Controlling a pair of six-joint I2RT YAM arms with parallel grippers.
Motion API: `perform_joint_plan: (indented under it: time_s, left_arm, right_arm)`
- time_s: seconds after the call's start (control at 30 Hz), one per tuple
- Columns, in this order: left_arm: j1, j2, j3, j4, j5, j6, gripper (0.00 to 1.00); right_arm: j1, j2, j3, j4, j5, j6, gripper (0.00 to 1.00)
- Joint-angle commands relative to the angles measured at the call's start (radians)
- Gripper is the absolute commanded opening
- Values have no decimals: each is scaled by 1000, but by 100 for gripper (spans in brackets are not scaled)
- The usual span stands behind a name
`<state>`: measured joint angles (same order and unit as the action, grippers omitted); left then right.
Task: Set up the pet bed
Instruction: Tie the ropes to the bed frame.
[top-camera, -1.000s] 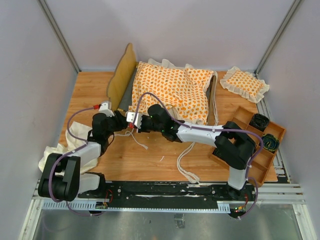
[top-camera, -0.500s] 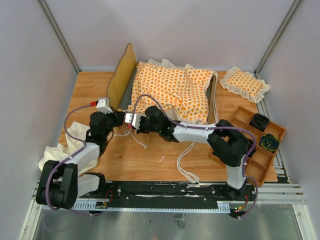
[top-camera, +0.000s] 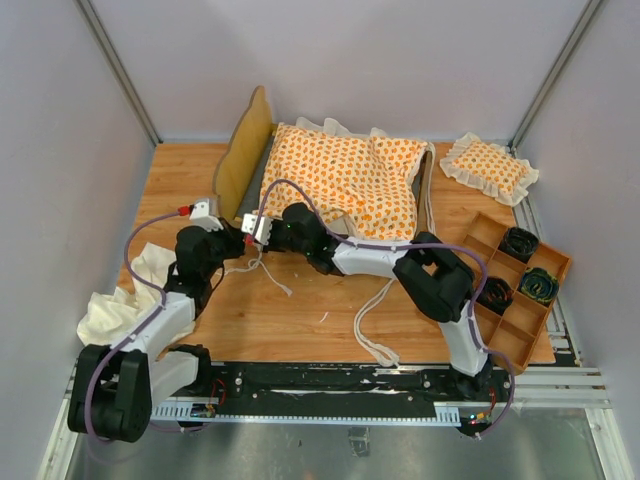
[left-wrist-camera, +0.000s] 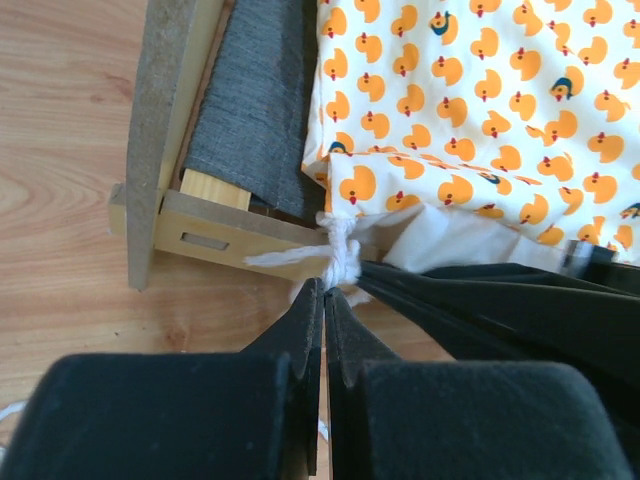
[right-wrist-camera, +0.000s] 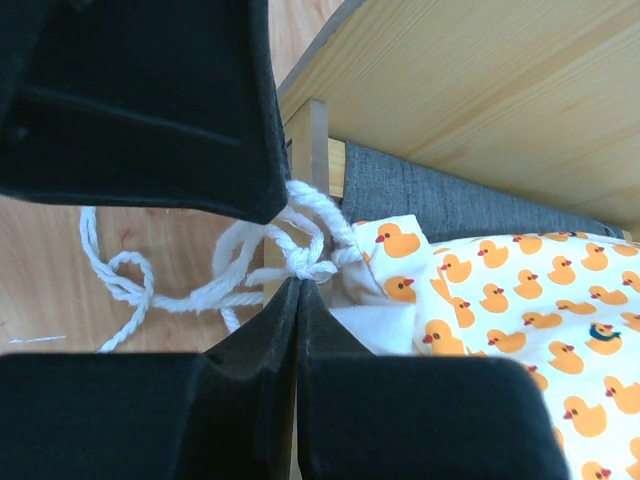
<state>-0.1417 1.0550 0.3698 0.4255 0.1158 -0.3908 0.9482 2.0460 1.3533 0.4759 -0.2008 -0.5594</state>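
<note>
One tie string (left-wrist-camera: 340, 262) (knotted) sits pinched in left claw (left-wrist-camera: 323, 292).

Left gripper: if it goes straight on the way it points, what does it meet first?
The tie string knot, right at the left gripper's shut jaws. Past it, the bed frame's wooden corner looks next, though depth is unclear.

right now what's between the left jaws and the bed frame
A knotted white tie string, against the bed frame, in the left wrist view.
</note>
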Motion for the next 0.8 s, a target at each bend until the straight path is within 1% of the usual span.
perform_joint_plan:
  time_s: [0.0, 0.17, 0.3, 0.4, 0.47, 0.63, 0.77]
  left_arm:
    - [-6, -49, -1, -41, 38, -9, 0]
    - [-5, -89, -11, -57, 68, -23, 0]
    - [-6, -112, -19, -62, 96, -46, 0]
    - [-5, -130, -25, -62, 105, -64, 0]
    - [-5, -142, -27, -60, 105, -73, 0]
    - [-5, -157, -21, -61, 110, -78, 0]
    - [-5, -162, -24, -55, 125, -98, 0]
  right_arm:
    - [-27, 61, 43, 85, -24, -56, 0]
    - [-45, 100, 62, 155, -58, -61, 0]
    - [-48, 118, 37, 265, -133, -89, 0]
    - [-52, 124, 20, 321, -234, -105, 0]
    - [-52, 129, 2, 373, -273, -112, 0]
    - [-52, 147, 3, 384, -321, -151, 0]
    - [-49, 164, 16, 404, -324, -166, 0]
